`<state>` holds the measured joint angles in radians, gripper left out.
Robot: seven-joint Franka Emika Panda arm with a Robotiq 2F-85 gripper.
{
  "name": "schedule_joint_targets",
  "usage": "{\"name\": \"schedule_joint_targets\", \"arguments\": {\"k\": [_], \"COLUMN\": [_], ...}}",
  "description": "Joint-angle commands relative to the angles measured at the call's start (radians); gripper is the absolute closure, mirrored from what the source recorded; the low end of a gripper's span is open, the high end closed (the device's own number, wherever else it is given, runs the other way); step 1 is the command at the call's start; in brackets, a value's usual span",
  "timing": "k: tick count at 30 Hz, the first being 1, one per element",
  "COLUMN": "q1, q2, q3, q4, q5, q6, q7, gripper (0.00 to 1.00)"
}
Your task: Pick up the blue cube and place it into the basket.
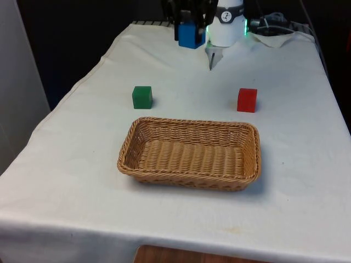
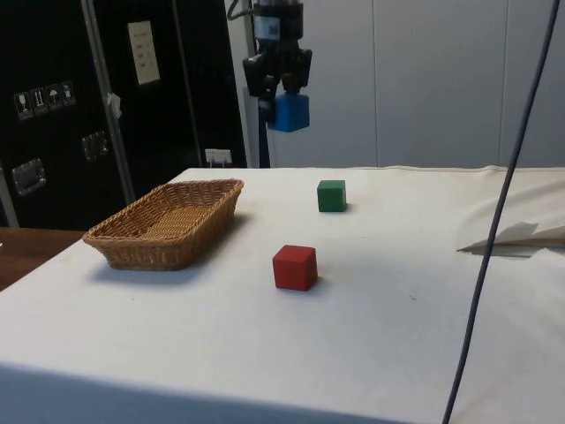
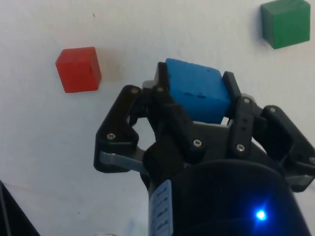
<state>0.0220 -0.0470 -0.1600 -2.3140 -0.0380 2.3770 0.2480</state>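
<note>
Though tool-held (image 2: 281, 95), blue cube (image 2: 289, 112) tilted.

front across table, side crosswise, wrist downward

Lab — cloth-draped table (image 2: 397, 353), dark cabinets (image 2: 53, 115)

A green cube (image 1: 142, 97) and a red cube (image 1: 247, 100) sit well apart on the cloth-covered worktop (image 1: 296, 181), green toward the front view's left edge, red toward its right.
</note>
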Motion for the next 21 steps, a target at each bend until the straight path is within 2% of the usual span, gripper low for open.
{"name": "schedule_joint_targets", "arguments": {"k": [1,5,6,7,12,13,14,21], "q1": [0.003,0.004,0.002,0.004,0.003,0.003,0.003,0.003], "q2": [0.011,0.051,0.043,0.060,0.115,0.111,0.125,0.188], "q3": [0.001,0.005,0.004,0.007,0.011,0.008,0.011,0.013], "q4": [0.011,0.042,0.034,0.049,0.103,0.096,0.114,0.187], "q5": [0.020,0.034,0.018,0.035,0.035,0.022,0.035,0.034], "q6": [-0.010,-0.010,-0.001,-0.010,-0.012,-0.001,-0.012,-0.017], "q7": [-0.023,-0.054,-0.043,-0.059,-0.082,-0.073,-0.085,-0.119], "gripper": [0.98,0.98,0.98,0.98,0.98,0.98,0.98,0.98]}}
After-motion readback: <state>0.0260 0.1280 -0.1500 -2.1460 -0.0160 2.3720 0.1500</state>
